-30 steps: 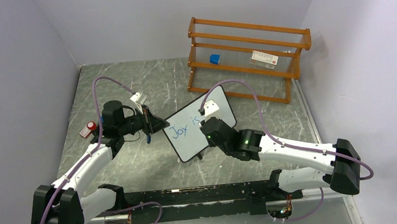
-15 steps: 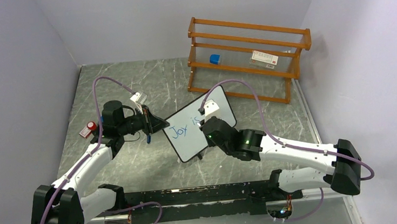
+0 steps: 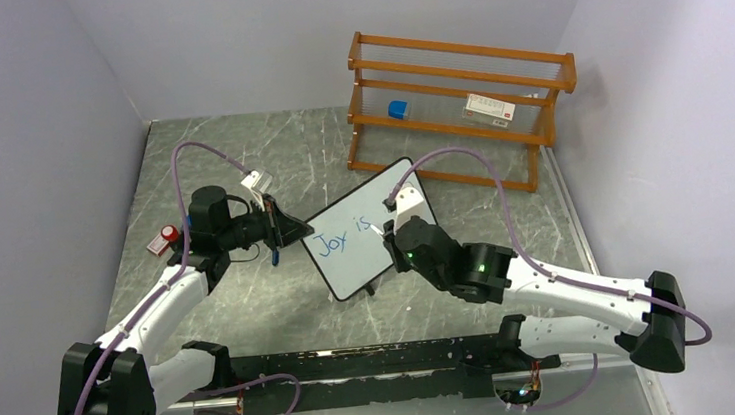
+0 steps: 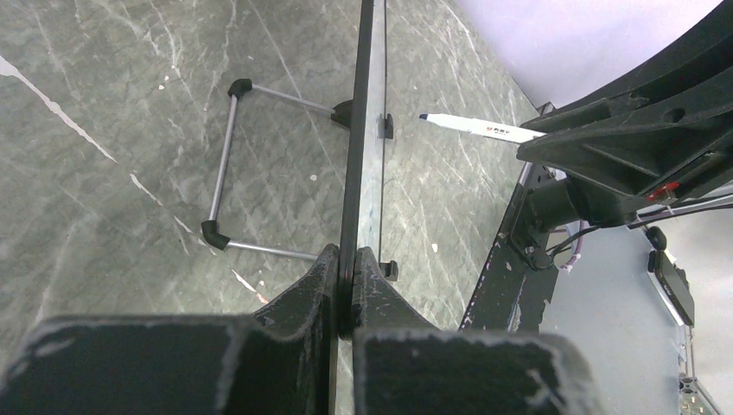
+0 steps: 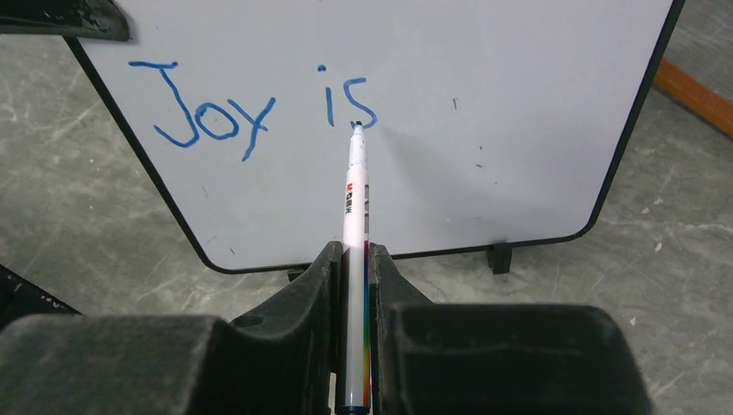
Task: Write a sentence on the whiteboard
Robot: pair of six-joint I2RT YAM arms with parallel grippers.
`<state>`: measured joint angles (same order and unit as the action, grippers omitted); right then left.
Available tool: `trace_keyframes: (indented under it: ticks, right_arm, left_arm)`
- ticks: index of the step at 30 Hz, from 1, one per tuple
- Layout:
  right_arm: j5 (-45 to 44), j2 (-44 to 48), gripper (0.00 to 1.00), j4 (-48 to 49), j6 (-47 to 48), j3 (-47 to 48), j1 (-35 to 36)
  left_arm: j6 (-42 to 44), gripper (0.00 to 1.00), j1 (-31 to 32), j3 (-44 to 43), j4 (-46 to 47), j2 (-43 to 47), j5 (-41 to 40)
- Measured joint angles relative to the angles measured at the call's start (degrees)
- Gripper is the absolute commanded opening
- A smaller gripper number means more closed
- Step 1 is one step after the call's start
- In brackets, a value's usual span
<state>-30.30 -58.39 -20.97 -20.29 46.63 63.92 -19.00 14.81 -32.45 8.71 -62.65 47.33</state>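
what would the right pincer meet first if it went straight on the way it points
The whiteboard, near the written "is". The marker in the right pincer would touch first; its tip looks just short.

I see grey marbled table. Orange wooden rack stands far right. Mid-table, whiteboard stands on black feet, wire prop behind it resting on surface. Small red-capped item lies at left edge; can't identify.
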Motion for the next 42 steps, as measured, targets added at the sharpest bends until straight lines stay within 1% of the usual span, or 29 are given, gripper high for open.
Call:
trace_keyframes:
  ticks: [10, 18, 26, 37, 42]
  right_arm:
    - [0.2, 0.9, 0.0, -0.8, -0.2, -1.3, 0.4]
    - [-0.6, 0.6, 0.0, -1.4, -1.1, -1.3, 5.1]
    - [-3.8, -3.2, 0.0, -2.2, -3.8, -1.4, 12.7]
    - [-6.4, -10.7, 0.0, -1.8, -5.2, -1.0, 15.9]
    - [-7.5, -11.5, 0.0, -0.3, -5.4, -0.5, 16.9]
  left_arm:
    - [0.2, 0.05, 0.0, -0.6, -0.6, -0.4, 0.0]
    - [0.2, 0.05, -0.1, -0.6, -0.6, -0.5, 0.0]
    - [0.2, 0.05, -0.1, -0.6, -0.6, -0.5, 0.0]
    - [0.2, 0.05, -0.1, -0.6, -0.6, -0.5, 0.0]
    - [0.2, 0.05, -0.1, -0.6, -0.6, -0.5, 0.0]
